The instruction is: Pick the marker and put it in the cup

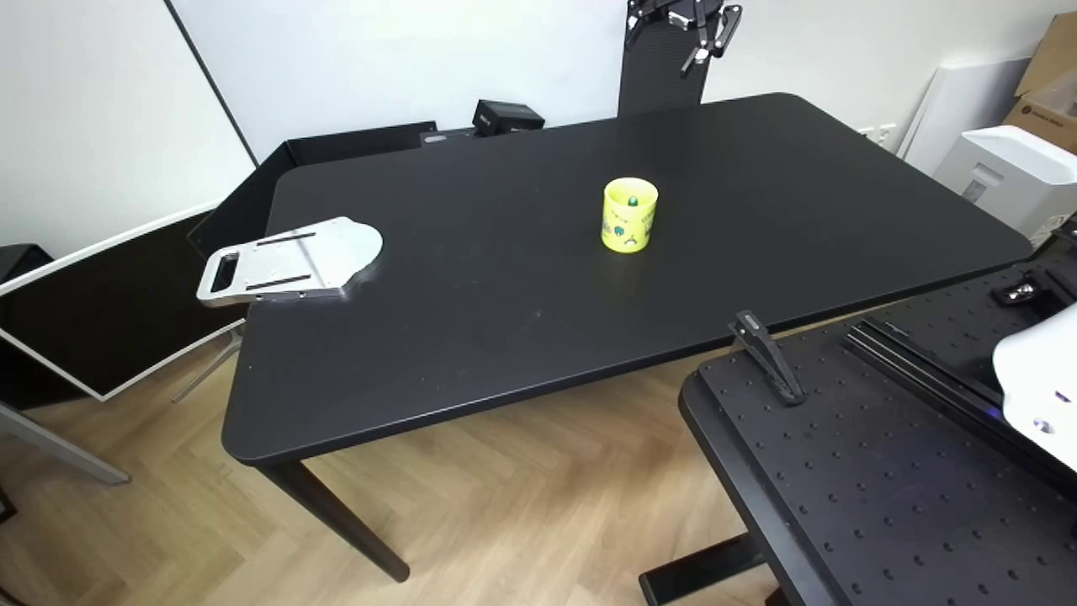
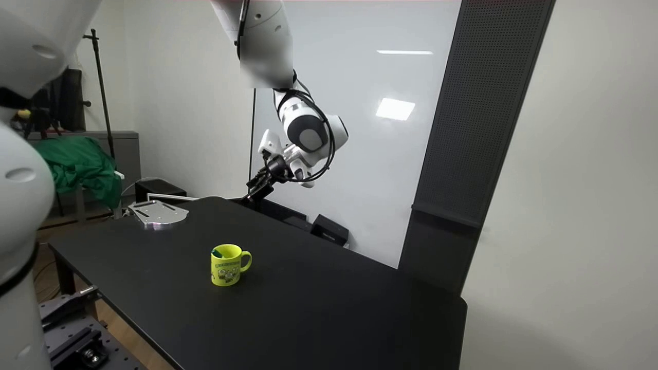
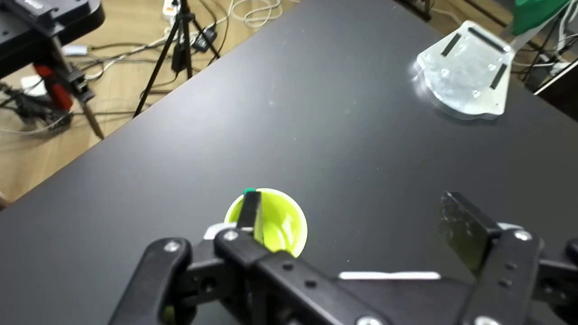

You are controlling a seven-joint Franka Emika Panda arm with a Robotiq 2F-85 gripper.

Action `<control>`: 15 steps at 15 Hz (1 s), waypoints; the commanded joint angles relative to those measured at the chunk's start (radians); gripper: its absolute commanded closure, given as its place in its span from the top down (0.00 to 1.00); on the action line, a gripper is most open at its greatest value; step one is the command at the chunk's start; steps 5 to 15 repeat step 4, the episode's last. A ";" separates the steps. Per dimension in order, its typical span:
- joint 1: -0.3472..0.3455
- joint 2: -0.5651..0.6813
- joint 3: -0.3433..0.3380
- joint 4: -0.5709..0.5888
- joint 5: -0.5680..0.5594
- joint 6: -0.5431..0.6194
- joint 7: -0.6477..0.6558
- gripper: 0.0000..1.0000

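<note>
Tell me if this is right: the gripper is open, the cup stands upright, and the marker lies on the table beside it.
Wrong on the marker: it is inside the cup, not beside it, as both exterior views show. The cup stands upright and the gripper is open, as you say.

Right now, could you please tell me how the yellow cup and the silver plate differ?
The yellow cup stands upright, while the silver plate lies flat. The cup is patterned and holds the green marker; the plate has dark strips on top. Both rest on the black table.
</note>
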 commanded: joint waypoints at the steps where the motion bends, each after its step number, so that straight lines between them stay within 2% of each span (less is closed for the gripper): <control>1: -0.012 -0.020 0.017 -0.010 -0.060 0.020 0.004 1.00; 3: -0.009 -0.053 0.019 -0.035 -0.109 0.039 0.004 1.00; 15: -0.008 -0.061 0.018 -0.043 -0.113 0.042 0.004 1.00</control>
